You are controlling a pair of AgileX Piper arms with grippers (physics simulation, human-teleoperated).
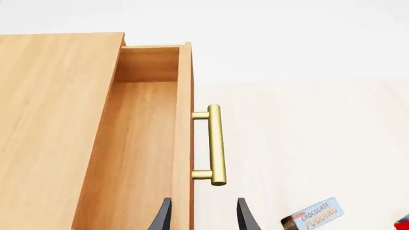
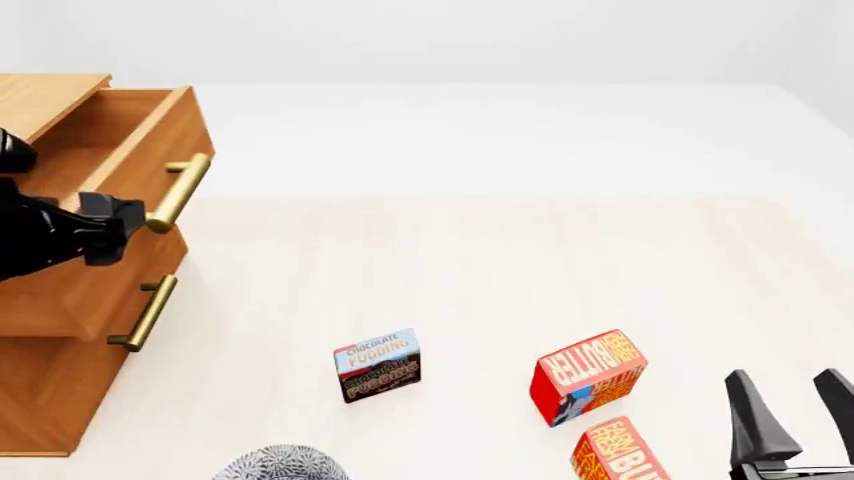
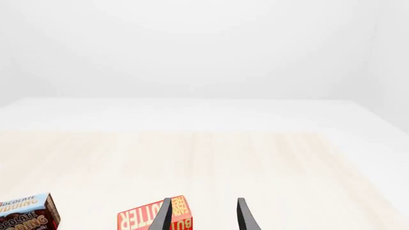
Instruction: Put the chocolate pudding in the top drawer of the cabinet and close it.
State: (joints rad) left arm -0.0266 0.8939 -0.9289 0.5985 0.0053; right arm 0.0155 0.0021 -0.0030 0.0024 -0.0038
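Top drawer (image 2: 94,150) open; pudding box (image 2: 378,365) left of the right gripper (image 2: 791,405), both jaws apart, empty: right arm should approach squarely.

Front view: fixed, high, behind the arms, looking forward and down across the table (image 2: 534,250). Left wrist view: close above the open top drawer (image 1: 137,143), sighting along the left gripper (image 1: 203,215). Right wrist view: low over the table, facing outward. All three views show the chocolate pudding (image 2: 378,364).
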